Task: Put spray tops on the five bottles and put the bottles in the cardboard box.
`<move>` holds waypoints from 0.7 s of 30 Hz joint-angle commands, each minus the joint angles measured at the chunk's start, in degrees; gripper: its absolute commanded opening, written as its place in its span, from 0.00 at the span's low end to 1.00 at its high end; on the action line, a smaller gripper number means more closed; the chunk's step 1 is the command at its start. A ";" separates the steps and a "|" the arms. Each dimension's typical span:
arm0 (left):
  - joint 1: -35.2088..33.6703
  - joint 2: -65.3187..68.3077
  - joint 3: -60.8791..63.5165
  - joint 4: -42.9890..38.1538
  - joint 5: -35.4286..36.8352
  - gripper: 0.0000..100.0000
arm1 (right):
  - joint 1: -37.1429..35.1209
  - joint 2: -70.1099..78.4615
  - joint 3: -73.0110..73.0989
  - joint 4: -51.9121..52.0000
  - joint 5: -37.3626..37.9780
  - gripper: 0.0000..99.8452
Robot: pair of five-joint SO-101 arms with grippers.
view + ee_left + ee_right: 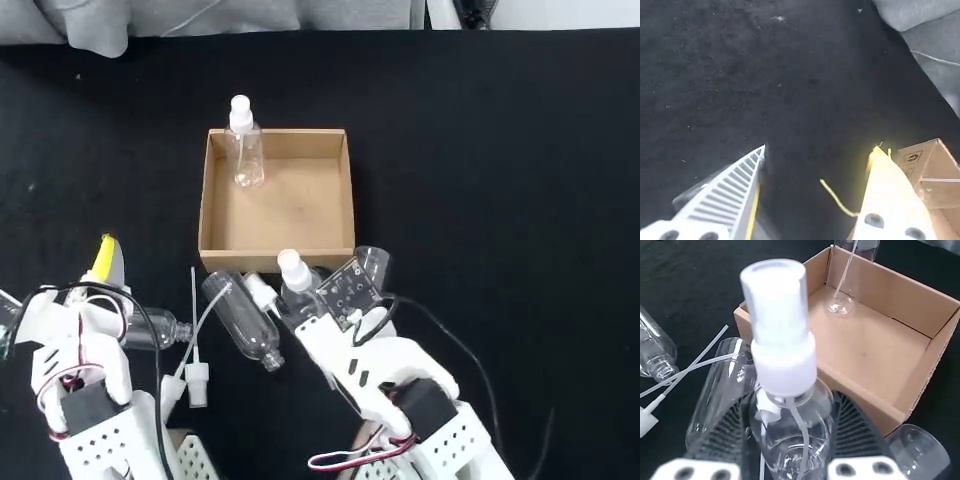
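Observation:
My right gripper [792, 426] is shut on an upright clear bottle [790, 415] with a white spray top [780, 335], just in front of the cardboard box [920, 365]. In the high view this held bottle [294, 280] stands at the near wall of the box [345, 190]. One capped bottle [244, 145] stands inside the box at its far left corner. An uncapped bottle [243, 318] lies beside the held one, another [160, 329] lies near the left arm, and a third [372, 263] rests by the box's near right corner. My left gripper [817, 167] is open over bare cloth.
Loose spray tops [190, 380] with long thin tubes lie between the two arms. A corner of the box [930, 170] is visible in the left wrist view. The black cloth [500, 180] to the right of the box is free. Grey fabric lies along the far edge.

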 commanded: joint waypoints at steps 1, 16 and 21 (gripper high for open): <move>0.04 -0.44 0.84 -0.26 -3.52 0.30 | 1.41 -8.04 -2.51 -2.20 0.35 0.05; 6.29 -0.44 4.62 -0.35 -10.02 0.30 | 1.41 -8.04 -3.03 -6.33 0.44 0.05; 6.37 -0.44 4.70 -0.35 -10.11 0.30 | 1.32 -7.52 -6.46 -5.98 0.44 0.05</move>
